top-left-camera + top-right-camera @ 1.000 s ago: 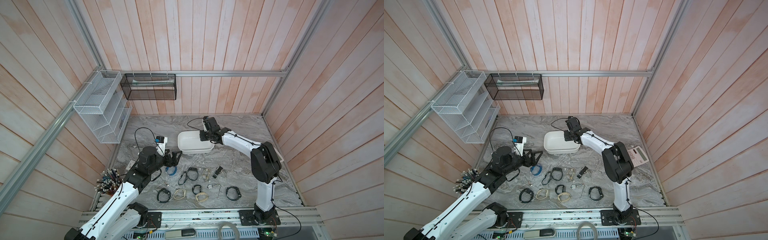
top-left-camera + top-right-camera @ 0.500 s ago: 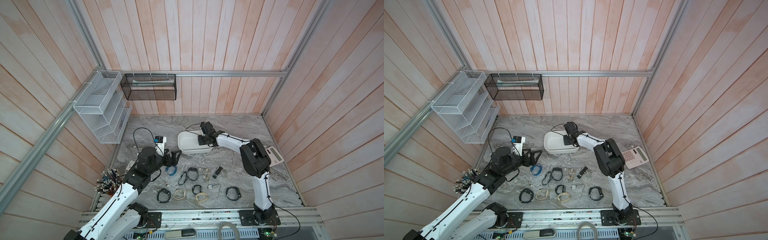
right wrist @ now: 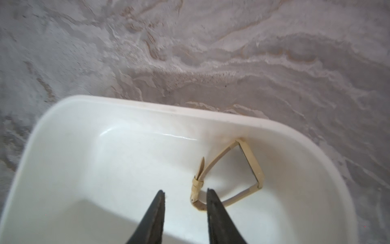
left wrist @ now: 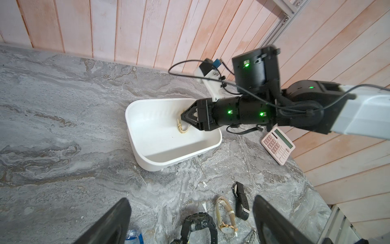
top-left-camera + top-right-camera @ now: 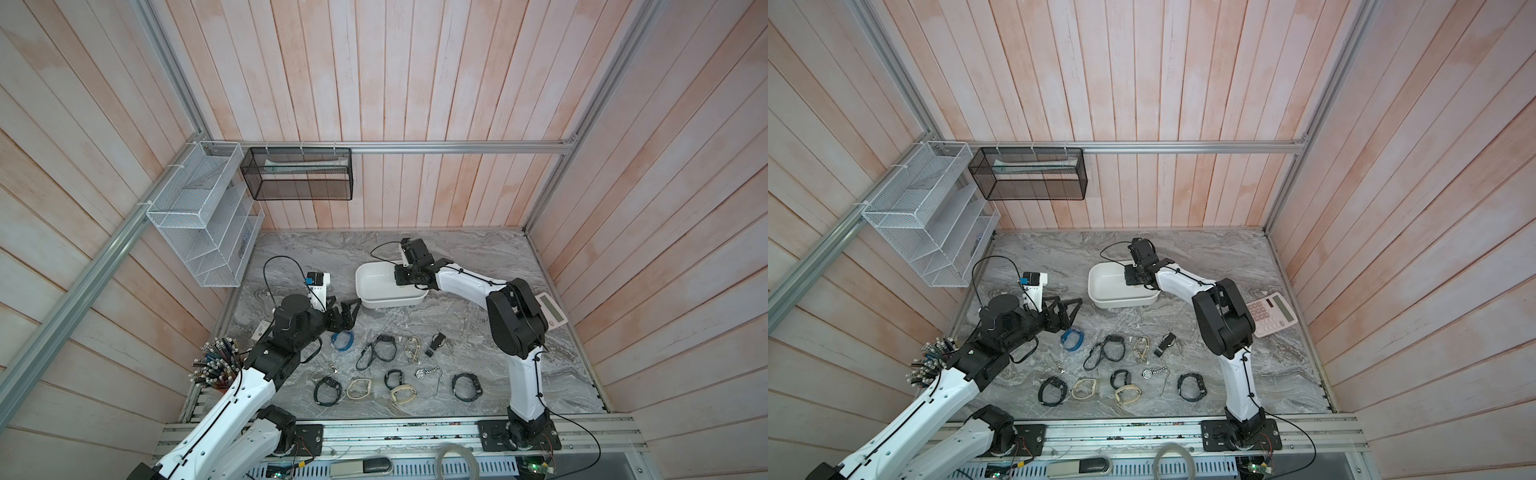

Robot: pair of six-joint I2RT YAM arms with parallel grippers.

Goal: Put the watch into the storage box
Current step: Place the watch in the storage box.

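Beige watch near storage box wall; right tool parted beside strap.

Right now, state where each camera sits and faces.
Top views: high above the arms' bases, looking down at the table; left arm and right arm show.
Left wrist: on the left arm, facing the storage box; left gripper and right arm show.
Right wrist: behind the right gripper, looking into the box at the beige watch.
Shared: both wrist views show box and watch.
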